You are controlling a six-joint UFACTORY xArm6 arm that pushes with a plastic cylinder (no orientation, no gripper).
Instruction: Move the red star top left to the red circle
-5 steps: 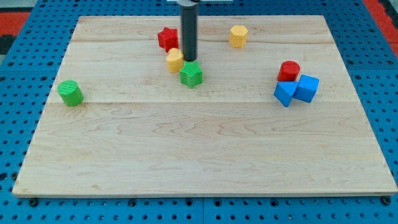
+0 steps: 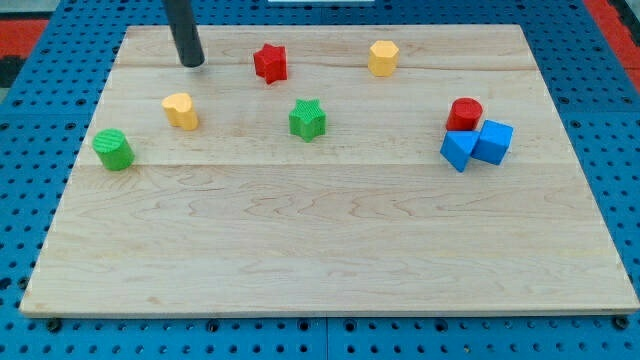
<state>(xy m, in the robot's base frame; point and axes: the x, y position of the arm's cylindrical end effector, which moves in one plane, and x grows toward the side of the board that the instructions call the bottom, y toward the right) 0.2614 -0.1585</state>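
Red star (image 2: 270,62) is sitting at upper centre-left, red circle (image 2: 464,113) far off at right touching the blue blocks (image 2: 477,144). My tip (image 2: 193,63), a bare rod holding nothing, is standing left of the star, apparently poised for pushing rightward.

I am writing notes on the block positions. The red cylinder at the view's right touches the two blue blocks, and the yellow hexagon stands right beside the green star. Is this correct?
One part is wrong. The camera view shows the yellow hexagon standing alone near the view's top, well apart from the green star. The rest holds: the red cylinder at the view's right touches the two blue blocks.
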